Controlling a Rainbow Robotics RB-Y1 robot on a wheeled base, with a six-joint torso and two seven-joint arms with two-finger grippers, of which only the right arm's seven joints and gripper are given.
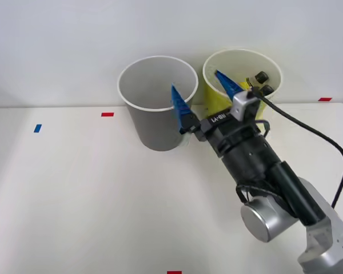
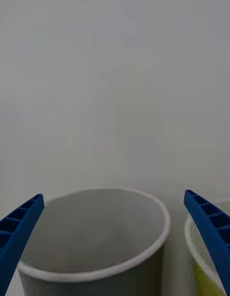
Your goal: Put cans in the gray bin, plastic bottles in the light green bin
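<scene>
The gray bin (image 1: pixel 154 128) stands at the table's far middle, and its white rim and pale inside fill the lower part of the right wrist view (image 2: pixel 96 276). Just to its right is the light green bin (image 1: pixel 212 98), seen again as a yellow-green edge (image 2: pixel 205 277). Two black caps of plastic bottles (image 1: pixel 262 77) show inside the green bin, near its right wall. My right gripper (image 1: pixel 197 84) hangs open and empty just in front of both bins, one finger over the gray bin's right rim, the other over the green bin's left side (image 2: pixel 113 196). The cans are out of view.
The white table (image 1: pixel 74 194) stretches wide to the left and front of the bins. Small tape marks lie on it: red (image 1: pixel 107 114), blue (image 1: pixel 38 128), red (image 1: pixel 324 99) and red at the front edge (image 1: pixel 174 272). A plain wall rises behind.
</scene>
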